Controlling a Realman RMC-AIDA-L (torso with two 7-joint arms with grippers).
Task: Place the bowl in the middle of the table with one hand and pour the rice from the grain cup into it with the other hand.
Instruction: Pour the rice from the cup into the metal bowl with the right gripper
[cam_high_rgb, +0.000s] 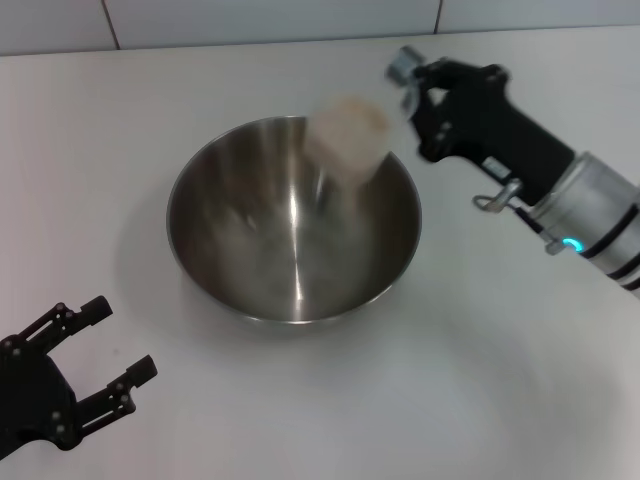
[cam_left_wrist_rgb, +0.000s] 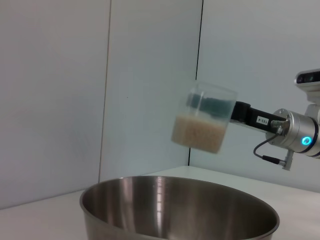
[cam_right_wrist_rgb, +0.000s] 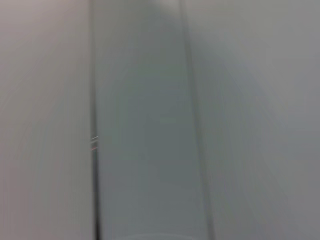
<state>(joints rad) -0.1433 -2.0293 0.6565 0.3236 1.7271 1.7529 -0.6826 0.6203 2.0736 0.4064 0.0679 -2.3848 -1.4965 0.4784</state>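
Above bowl (cam_high_rgb: 293, 235), right hand (cam_high_rgb: 425, 95) holding grain cup (cam_high_rgb: 345, 138); left hand (cam_high_rgb: 95, 360) apart

1. Even, bright, diffuse light is falling on the white bench (cam_high_rgb: 520, 400), without harsh glare.
2. The bowl (cam_high_rgb: 293, 225) is casting a soft shadow around its base, and a bright vertical streak is gleaming down its brushed inside.
3. The grain cup (cam_high_rgb: 347, 138) is smearing with motion blur in the head view, and slightly in the left wrist view (cam_left_wrist_rgb: 204, 119).
4. The right wrist view is showing only soft grey blur with faint vertical bands.
5. The left hand (cam_high_rgb: 95, 372) is appearing sharp.
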